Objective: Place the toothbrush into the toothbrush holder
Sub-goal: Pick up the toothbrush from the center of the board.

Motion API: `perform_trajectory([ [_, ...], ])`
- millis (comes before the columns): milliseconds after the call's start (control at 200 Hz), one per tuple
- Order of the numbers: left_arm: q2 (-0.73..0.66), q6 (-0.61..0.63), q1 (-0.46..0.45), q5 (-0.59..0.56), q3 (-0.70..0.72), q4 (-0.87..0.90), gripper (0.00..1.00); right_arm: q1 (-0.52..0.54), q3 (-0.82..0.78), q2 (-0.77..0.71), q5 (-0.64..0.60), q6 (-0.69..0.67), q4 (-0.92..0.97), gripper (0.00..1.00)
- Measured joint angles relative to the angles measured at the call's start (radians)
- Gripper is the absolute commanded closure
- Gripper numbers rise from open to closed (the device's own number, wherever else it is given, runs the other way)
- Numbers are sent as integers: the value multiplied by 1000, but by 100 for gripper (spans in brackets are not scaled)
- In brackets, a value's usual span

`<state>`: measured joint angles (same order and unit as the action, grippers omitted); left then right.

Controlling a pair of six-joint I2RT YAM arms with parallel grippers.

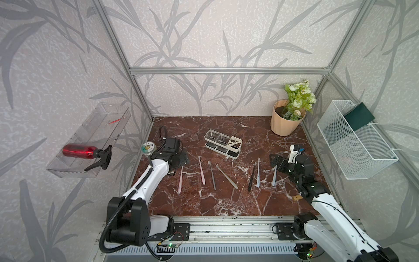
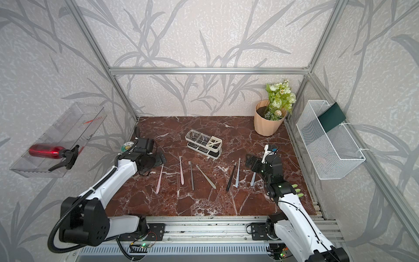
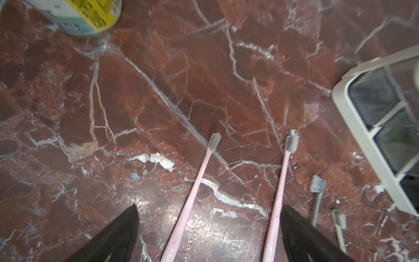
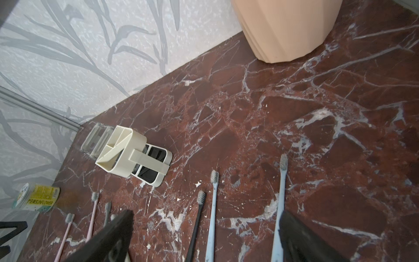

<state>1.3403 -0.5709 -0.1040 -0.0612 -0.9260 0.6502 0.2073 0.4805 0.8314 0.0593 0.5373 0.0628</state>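
Two pink toothbrushes (image 3: 197, 181) between spread left end effector (image 3: 209, 207), wrist view only; right end effector (image 4: 206, 213) spread, empty.

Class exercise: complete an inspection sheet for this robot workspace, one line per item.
Surface: red-brown marble tabletop, white flecks, no spill seen.
Job's things: toothbrush holder upright, no brush in it; seven toothbrushes lie flat in a row nearer the arms.
Clutter: round tin by the left arm; peach flower pot in a back corner.
Grippers: left gripper open, empty, above two pink brushes; right gripper open, empty, above blue brushes.
Cables: black hose loops at the left arm's base; thin wires on the front rail.
Surroundings: red spray bottle on a clear wall shelf; white mesh basket on the opposite wall.
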Motion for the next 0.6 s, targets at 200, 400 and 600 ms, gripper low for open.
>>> perform_trajectory([
  [200,124,12,-6,-32,-64,57,10,119,11,0,-74,-38,35,1],
  [400,241,36,-27,-78,-155,92,25,208,11,2,-138,-70,29,1],
  [600,365,69,-35,-114,-215,100,34,235,10,-5,-169,-86,24,1],
])
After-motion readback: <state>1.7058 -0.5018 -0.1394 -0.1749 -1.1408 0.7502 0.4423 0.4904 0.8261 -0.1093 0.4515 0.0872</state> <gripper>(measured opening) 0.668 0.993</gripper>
